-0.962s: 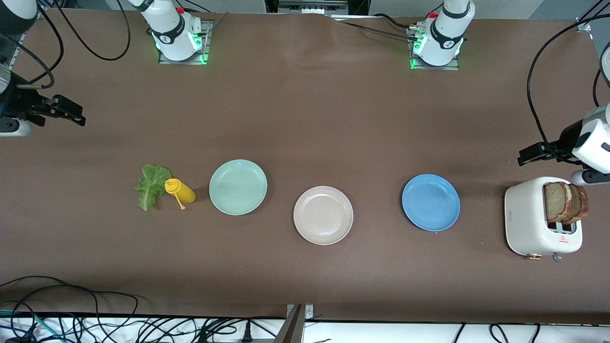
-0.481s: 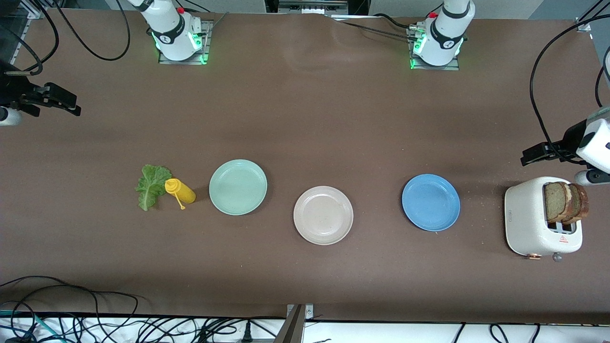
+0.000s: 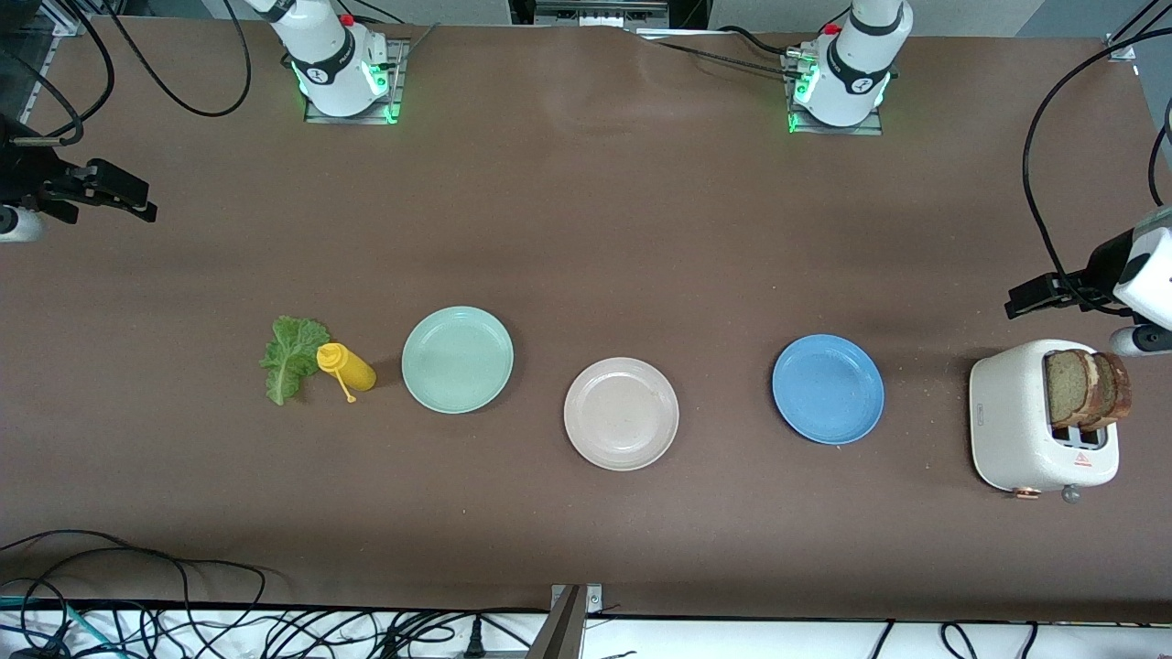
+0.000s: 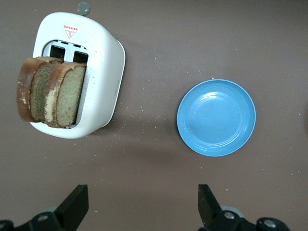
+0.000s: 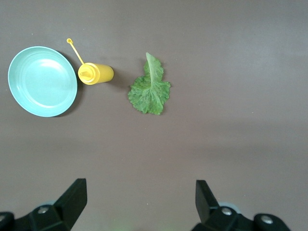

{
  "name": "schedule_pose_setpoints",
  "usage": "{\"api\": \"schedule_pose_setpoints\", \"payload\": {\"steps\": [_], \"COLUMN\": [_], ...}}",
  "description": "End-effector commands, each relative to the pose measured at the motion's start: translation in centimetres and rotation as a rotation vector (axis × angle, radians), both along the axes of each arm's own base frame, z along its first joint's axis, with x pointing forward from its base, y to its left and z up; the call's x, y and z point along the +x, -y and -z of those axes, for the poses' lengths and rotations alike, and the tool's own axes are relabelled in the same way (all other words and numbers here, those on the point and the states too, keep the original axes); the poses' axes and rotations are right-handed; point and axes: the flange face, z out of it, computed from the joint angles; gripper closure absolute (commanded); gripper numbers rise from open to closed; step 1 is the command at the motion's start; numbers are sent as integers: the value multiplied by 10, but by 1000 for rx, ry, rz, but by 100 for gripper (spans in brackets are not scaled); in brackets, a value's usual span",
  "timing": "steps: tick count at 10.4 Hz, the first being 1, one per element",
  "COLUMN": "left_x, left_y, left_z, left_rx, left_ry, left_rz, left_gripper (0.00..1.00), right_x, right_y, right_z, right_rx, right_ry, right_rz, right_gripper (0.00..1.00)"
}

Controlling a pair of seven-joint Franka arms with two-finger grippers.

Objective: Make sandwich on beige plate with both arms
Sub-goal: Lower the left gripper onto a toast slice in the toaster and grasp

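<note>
Even, diffuse overhead light falls across the brown worktop [image 3: 586, 229], leaving only soft, short shadows beside the yellow bottle [image 3: 348, 366] and under the rim of the mint-green plate [image 3: 457, 359]. Green indicator lamps glow at both arm bases along the top of the front view. The white toaster [image 3: 1016, 421] reads bright without burning out. A faint sheen marks the blue plate [image 4: 216, 117] in the left wrist view. All three views are sharp, with no motion blur.
</note>
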Motion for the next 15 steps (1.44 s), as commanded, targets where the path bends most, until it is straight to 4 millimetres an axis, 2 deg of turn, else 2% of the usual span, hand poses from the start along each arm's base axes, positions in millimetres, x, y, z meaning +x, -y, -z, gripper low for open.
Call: {"api": "schedule_pose_setpoints", "payload": {"steps": [1, 4, 6, 7, 8, 9, 12, 15], "left_x": [0, 4, 8, 15, 23, 29, 45, 59], "left_y": [-14, -37, -43, -47, -50, -64, -100, -108], "left_z": [-7, -1, 2, 9, 16, 28, 59, 87], "left_rx": [23, 23, 59, 77, 85, 87, 99, 105], "left_ry": [18, 38, 47, 70, 101, 118, 182, 230], "left_rz": [41, 68, 90, 105, 127, 137, 192, 197], "left_gripper": [0, 0, 0, 0, 0, 0, 0, 0], "right_x": [3, 1, 1, 3, 10, 16, 17, 17], "right_y": [1, 1, -1, 0, -1, -1, -2, -1], "right_z": [0, -1, 0, 0, 11, 24, 22, 23], "right_rx": [11, 8, 11, -2, -1, 0, 8, 11], "right_ry": [4, -2, -5, 2, -15, -34, -21, -23], "right_rz": [14, 10, 8, -8, -5, -5, 1, 7], "right_gripper": [0, 0, 0, 0, 0, 0, 0, 0]}}
